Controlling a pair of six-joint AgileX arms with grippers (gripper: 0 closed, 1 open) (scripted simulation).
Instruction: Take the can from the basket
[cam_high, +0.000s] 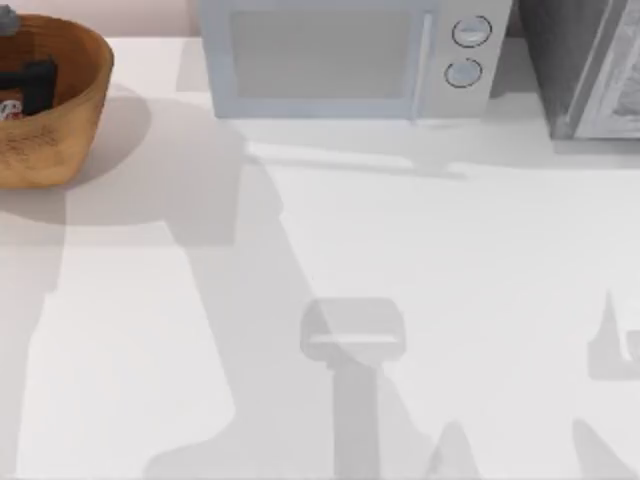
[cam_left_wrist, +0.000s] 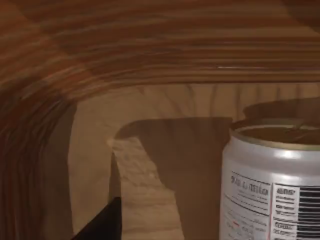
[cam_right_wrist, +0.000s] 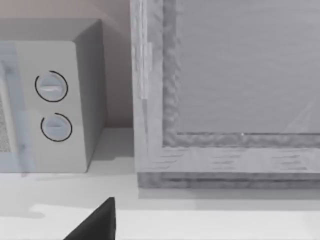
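1. My left gripper (cam_high: 33, 82) looks like a dark, nearly black, blocky shape from above.
2. A grey rounded part of my left arm (cam_high: 7, 20) sits just above it at the frame's edge.
3. One of my left fingers (cam_left_wrist: 102, 224) is a matte black wedge with a straight edge.
4. One of my right fingers (cam_right_wrist: 95, 222) is the same plain black wedge, with no markings visible.

top view looks down; left wrist view sits inside basket (cam_left_wrist: 150, 60).

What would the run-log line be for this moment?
stage: reaching | left gripper: inside basket, beside can | can: upright, not gripped | right arm: parked facing grey framed box
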